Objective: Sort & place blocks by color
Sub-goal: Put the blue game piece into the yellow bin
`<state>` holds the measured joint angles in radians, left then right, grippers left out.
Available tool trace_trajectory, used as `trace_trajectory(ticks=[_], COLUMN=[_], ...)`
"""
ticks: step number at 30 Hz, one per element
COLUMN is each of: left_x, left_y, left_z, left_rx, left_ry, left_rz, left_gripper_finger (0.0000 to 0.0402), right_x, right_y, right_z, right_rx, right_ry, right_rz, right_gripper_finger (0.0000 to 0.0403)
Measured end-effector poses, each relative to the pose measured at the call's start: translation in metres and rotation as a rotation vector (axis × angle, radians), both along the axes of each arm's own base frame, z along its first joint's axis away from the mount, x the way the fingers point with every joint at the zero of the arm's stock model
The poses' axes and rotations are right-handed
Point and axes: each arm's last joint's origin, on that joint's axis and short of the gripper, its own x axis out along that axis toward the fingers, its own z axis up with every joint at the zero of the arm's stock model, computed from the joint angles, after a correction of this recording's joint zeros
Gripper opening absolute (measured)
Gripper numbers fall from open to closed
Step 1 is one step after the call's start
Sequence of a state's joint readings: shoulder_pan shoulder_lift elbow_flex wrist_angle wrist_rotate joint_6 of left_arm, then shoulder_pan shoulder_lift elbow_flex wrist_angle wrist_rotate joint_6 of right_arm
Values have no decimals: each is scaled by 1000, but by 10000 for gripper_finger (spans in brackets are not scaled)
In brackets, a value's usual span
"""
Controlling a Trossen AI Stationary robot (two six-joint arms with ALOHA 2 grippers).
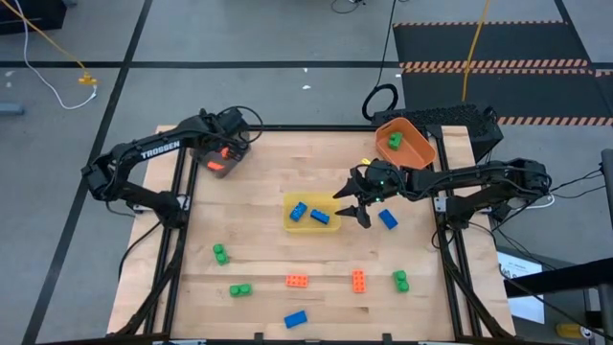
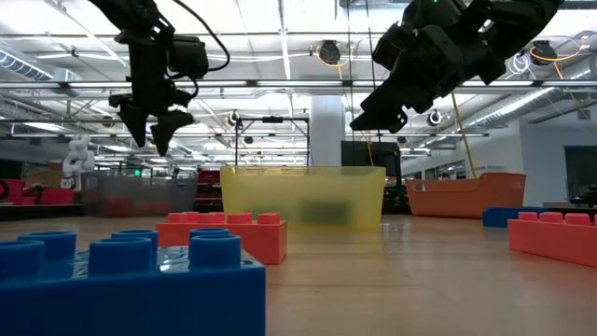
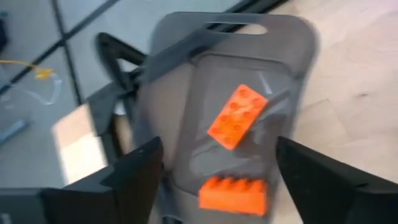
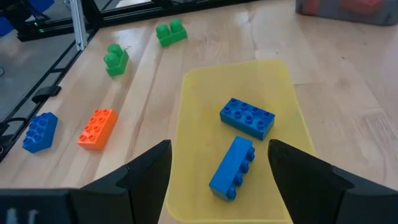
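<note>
My left gripper (image 1: pixel 225 153) hangs open over the grey bin (image 1: pixel 218 163) at the table's far left; two orange bricks (image 3: pixel 237 116) lie in that bin. My right gripper (image 1: pixel 351 204) hovers open just above the right end of the yellow bin (image 1: pixel 308 225), empty. Two blue bricks (image 4: pixel 247 118) lie in the yellow bin. A green brick (image 1: pixel 394 141) sits in the orange bin (image 1: pixel 414 151). Loose on the table are a blue brick (image 1: pixel 387 218), green bricks (image 1: pixel 220 253), orange bricks (image 1: pixel 297 281) and another blue brick (image 1: pixel 295 318).
The three bins sit in the far half of the table, the orange one tilted at the far right corner. Loose bricks are scattered along the near half, with bare wood between them. A black frame (image 1: pixel 450 259) borders the table's sides.
</note>
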<state>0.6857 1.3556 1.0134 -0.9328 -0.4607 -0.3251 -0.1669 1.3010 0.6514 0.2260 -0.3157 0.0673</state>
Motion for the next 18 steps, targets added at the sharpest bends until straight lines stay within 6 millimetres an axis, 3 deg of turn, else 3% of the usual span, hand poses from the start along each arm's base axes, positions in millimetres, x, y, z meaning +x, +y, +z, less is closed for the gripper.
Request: trace_trajectory(ticks=[6, 12, 18], left_x=[17, 44, 79], left_y=[-16, -45, -93], left_z=[6, 32, 53], left_rx=[-27, -66, -47], left_ry=[-109, -348, -635], left_rz=[-117, -342, -682], left_gripper_finger=[334, 298, 260], right_x=[0, 4, 4], right_y=[0, -1, -7], right_z=[0, 10, 9], right_rx=[47, 97, 104], right_ry=[7, -89, -87], right_rz=[-25, -56, -81], right_gripper_finger=[258, 258, 258])
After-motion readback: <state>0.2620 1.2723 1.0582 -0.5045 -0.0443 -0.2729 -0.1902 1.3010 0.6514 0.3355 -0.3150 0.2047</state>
